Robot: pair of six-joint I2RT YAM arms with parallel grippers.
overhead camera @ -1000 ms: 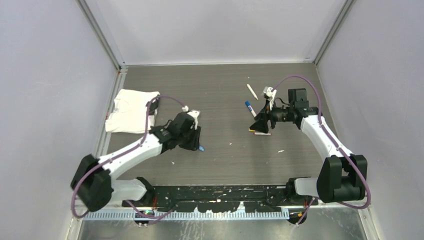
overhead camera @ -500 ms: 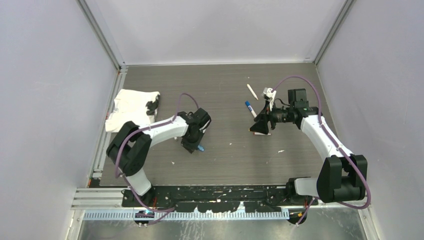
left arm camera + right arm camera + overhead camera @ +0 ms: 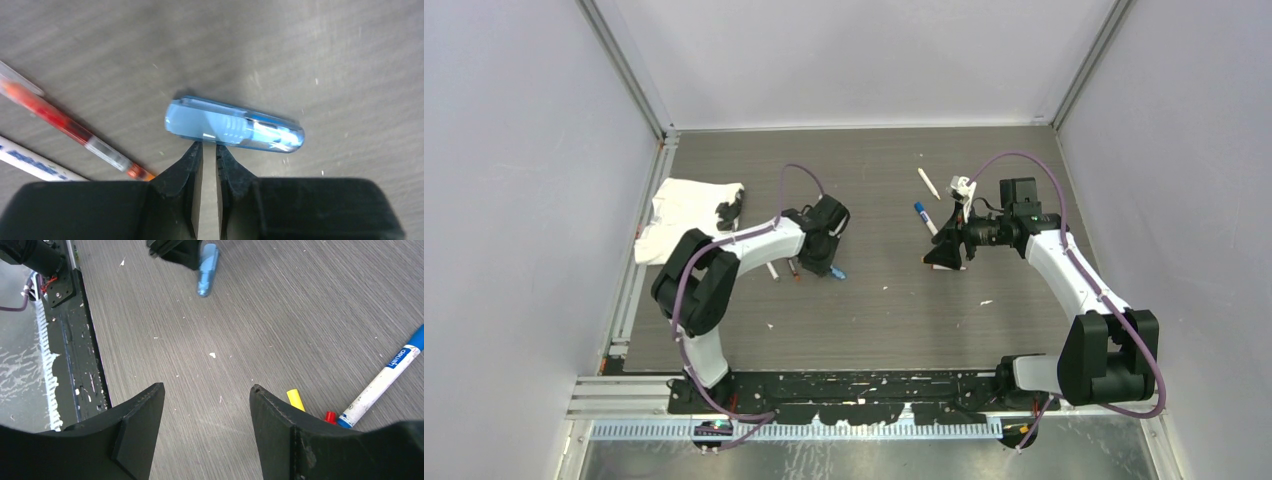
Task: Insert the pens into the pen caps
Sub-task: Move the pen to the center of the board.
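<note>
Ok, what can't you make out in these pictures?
Left wrist view: the red pen and the white printed pen run off the left edge; the left tool covers the printed pen's other end.
Right wrist view: a yellow piece and a red piece sit half hidden behind a finger of the right tool; the blue-ended pen is cut by the right edge.
Top view: the dark object on the white cloth is too small to identify.

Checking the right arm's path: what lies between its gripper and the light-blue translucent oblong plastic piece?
Right wrist view: only bare grey table with tiny white flecks separates the right gripper from the light-blue translucent oblong piece.
</note>
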